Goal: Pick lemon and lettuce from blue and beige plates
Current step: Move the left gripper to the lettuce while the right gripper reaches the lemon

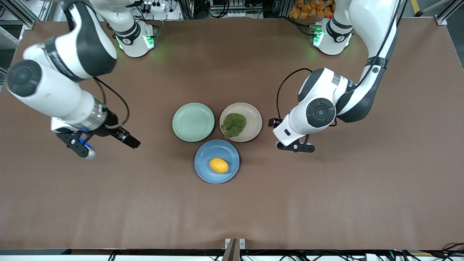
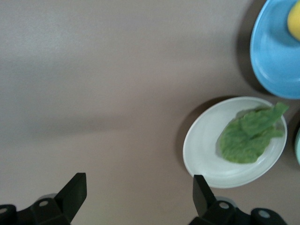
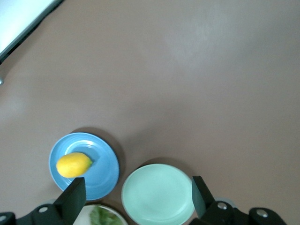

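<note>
The lemon (image 1: 219, 165) (image 3: 73, 164) (image 2: 295, 18) lies on the blue plate (image 1: 208, 152) (image 3: 101, 173) (image 2: 272, 56), the plate nearest the front camera. The lettuce (image 1: 234, 124) (image 2: 251, 136) (image 3: 102, 216) lies flat on the beige plate (image 1: 252, 119) (image 2: 206, 145) (image 3: 86, 218). My left gripper (image 1: 295, 146) (image 2: 138, 180) hangs open and empty over bare table, beside the beige plate toward the left arm's end. My right gripper (image 1: 103, 139) (image 3: 138, 182) is open and empty too, over bare table toward the right arm's end, well apart from the plates.
A mint green plate (image 1: 193, 122) (image 3: 157, 194) with nothing on it sits beside the beige plate, toward the right arm's end. The three plates form a tight cluster at mid-table. Brown tabletop (image 1: 326, 203) spreads wide around them.
</note>
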